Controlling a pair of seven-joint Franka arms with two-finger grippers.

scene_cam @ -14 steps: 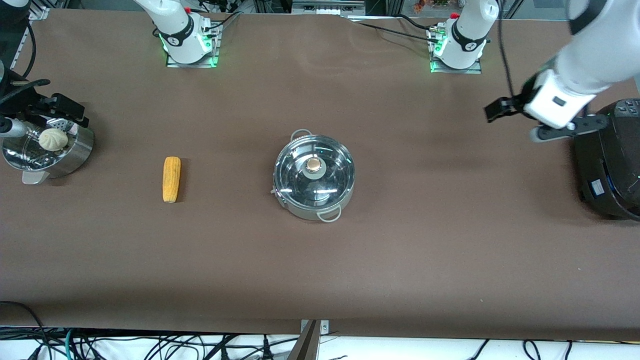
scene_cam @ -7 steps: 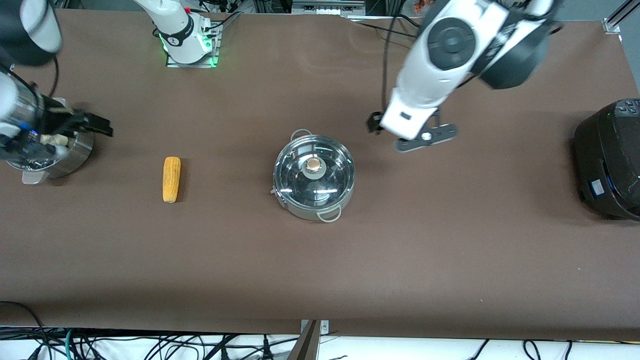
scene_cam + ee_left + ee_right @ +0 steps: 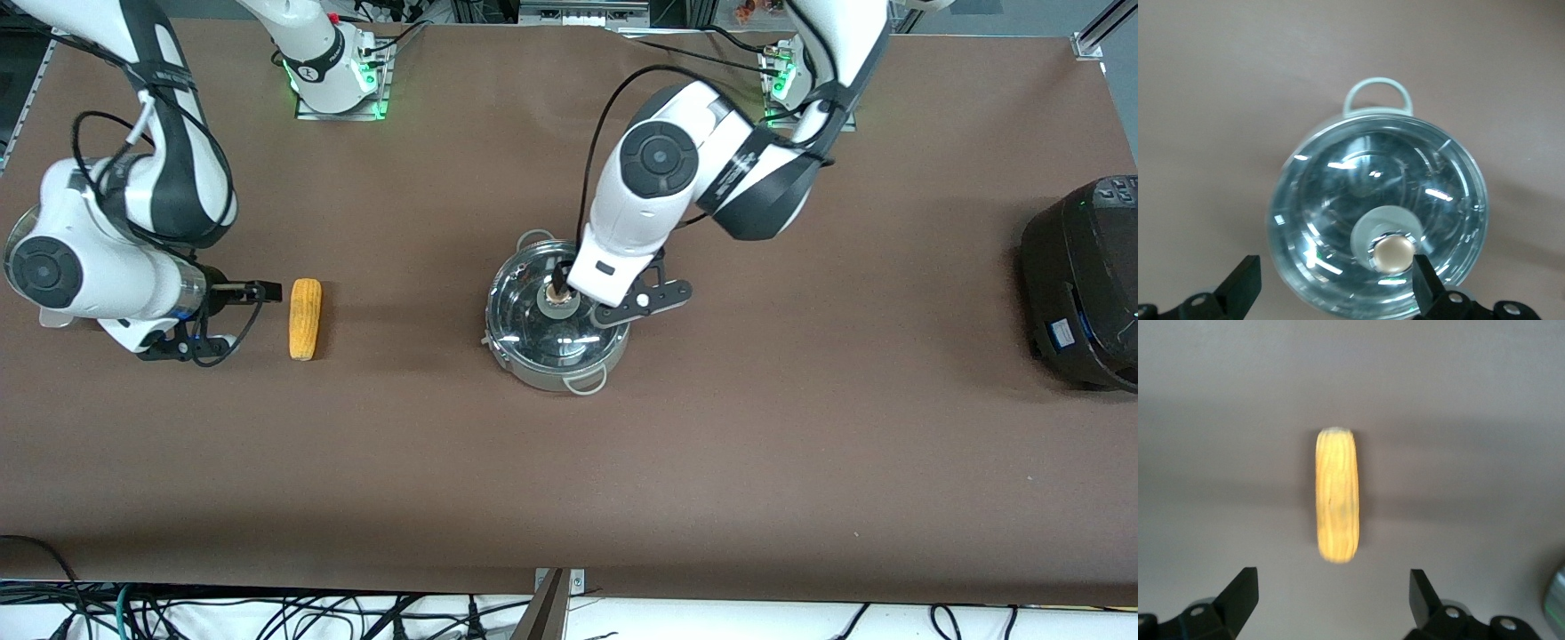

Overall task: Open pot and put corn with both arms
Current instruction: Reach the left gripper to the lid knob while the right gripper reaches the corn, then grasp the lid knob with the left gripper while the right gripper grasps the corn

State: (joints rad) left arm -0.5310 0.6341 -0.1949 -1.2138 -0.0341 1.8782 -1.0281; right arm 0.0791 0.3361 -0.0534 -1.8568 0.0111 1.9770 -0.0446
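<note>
**Operator:** Report the front view.

**Technician:** The pot (image 3: 558, 318) stands mid-table (image 3: 569, 462) with its glass lid (image 3: 533, 307) seated. The left claw (image 3: 562, 283) is over the lid's tan knob (image 3: 557, 293). The corn (image 3: 305, 318) lies flat toward the right arm's end of the table, well apart from the pot. The right claw (image 3: 260, 291) hangs well above the table, to the left of the corn, not touching it. A black cooker (image 3: 1085, 284) sits at the left arm's end.

**Operator:** Left wrist view?

**Technician:** Left claw (image 3: 1337, 285) fingers (image 3: 1241, 283) are spread apart. The knob (image 3: 1391, 253) sits close by one fingertip, not gripped. The lid (image 3: 1338, 200) covers the pot (image 3: 1477, 226); one loop handle (image 3: 1378, 95) shows.

**Operator:** Right wrist view?

**Technician:** Right claw (image 3: 1331, 597) fingers (image 3: 1241, 595) are spread apart, holding nothing. The corn (image 3: 1336, 495) lies on the table (image 3: 1471, 420) ahead of the claw, lined up with the gap between the fingers.
</note>
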